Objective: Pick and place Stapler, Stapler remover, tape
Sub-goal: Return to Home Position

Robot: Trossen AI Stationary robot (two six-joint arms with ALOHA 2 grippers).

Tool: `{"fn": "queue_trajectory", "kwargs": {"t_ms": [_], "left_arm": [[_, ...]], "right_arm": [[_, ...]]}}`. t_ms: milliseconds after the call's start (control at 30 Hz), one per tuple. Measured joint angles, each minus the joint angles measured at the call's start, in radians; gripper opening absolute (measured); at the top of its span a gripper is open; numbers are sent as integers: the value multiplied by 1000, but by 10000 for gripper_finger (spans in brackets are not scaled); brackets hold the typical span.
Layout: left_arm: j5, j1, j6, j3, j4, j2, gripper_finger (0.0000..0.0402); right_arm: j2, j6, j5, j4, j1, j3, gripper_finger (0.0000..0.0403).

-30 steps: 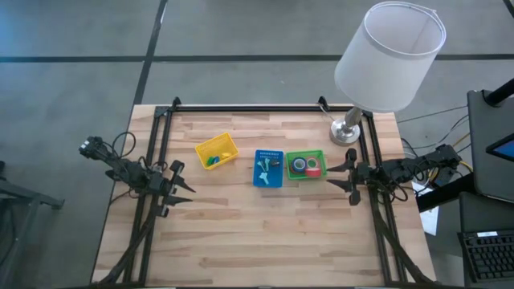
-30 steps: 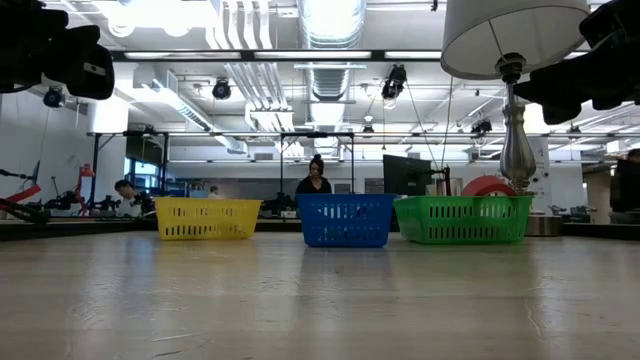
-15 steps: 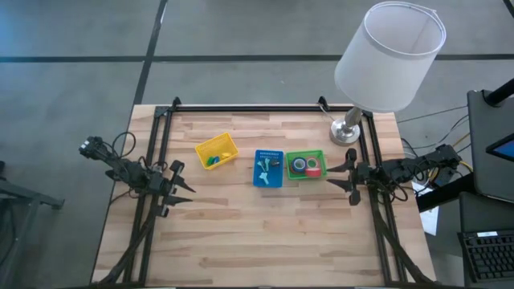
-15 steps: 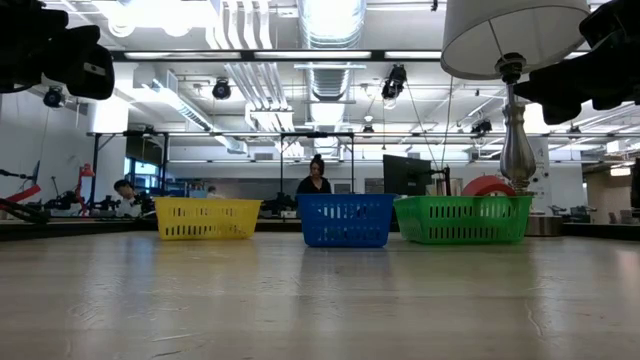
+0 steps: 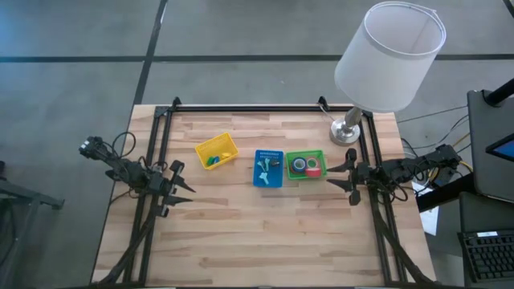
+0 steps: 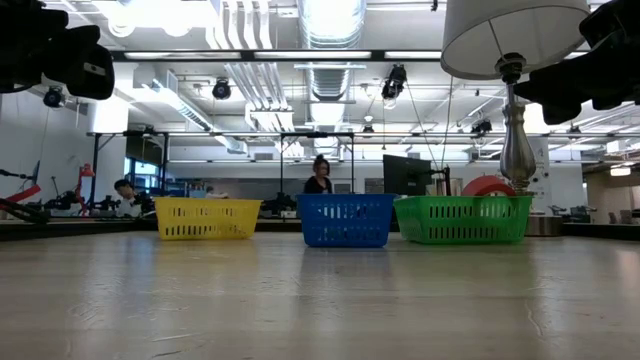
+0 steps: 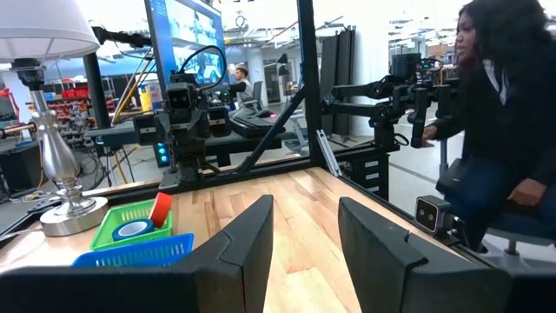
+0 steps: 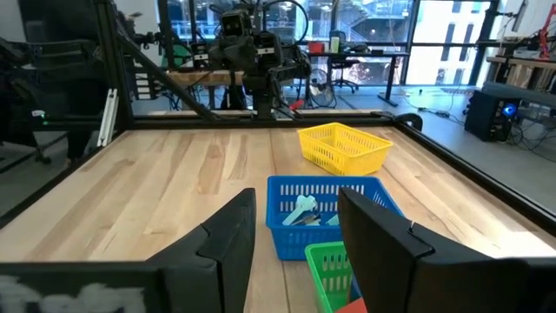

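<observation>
STATUS: sorting judged complete | red and blue tape rolls [image 5: 299,164] in green plastic mesh basket [image 5: 306,152], just ahead of right gripper [image 5: 344,177] | left gripper [image 5: 181,184] and right gripper: fingers released, empty

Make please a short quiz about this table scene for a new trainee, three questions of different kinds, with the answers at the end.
1. True or false: the green basket stands between the other two baskets.
2. Which basket holds the tape rolls? A yellow, B blue, C green.
3. Fill in: the left gripper and the right gripper hold nothing, and their fingers are ____.
Key: 1 false, the blue basket is in the middle; 2 C; 3 open.
</observation>
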Motion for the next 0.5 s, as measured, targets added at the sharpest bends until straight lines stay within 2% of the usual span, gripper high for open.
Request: {"fn": "queue_trajectory", "kwargs": {"t_ms": [500], "left_arm": [[0,0,0,0,0,0,136]], "right_arm": [[0,0,0,0,0,0,152]]}}
